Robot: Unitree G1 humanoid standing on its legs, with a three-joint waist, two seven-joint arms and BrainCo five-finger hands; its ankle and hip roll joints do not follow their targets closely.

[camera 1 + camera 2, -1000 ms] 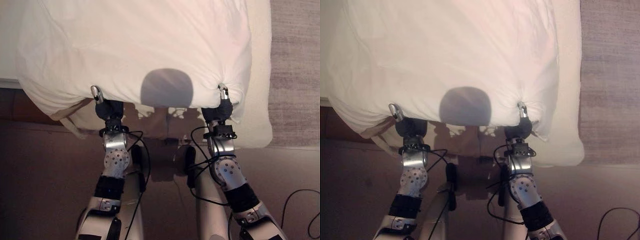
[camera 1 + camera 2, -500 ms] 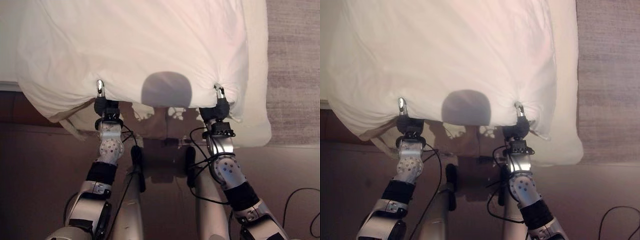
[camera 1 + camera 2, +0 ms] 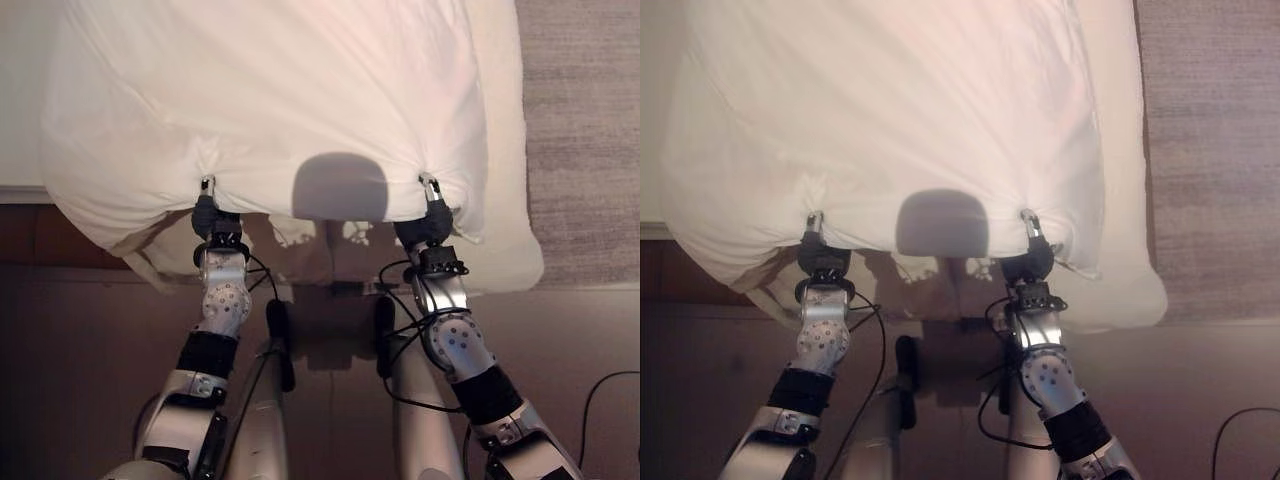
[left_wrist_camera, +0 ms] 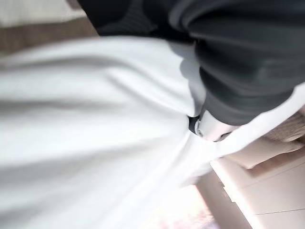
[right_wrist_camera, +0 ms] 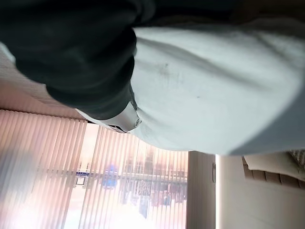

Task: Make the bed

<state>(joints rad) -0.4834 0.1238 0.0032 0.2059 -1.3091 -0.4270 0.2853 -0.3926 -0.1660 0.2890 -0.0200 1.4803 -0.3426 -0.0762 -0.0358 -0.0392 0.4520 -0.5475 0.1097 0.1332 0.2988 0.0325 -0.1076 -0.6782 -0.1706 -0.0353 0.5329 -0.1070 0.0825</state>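
both hands sit closer together than a second ago, the left hand (image 3: 207, 205) having slid inward along the near edge of the one white duvet (image 3: 270, 100). each hand is curled into a bunch of that hem, the right hand (image 3: 430, 210) near its corner. one bed (image 3: 505, 250) lies beneath, one carpet (image 3: 580, 130) beside it.

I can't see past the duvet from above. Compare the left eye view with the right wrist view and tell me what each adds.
Left eye view alone: both hands at the duvet's near edge, left hand and right hand each pinching a gathered bunch, the mattress under it and the carpet on the right. Right wrist view alone: vertical blinds and a bright window behind the lifted cloth. Both: the right hand shut on the white duvet.
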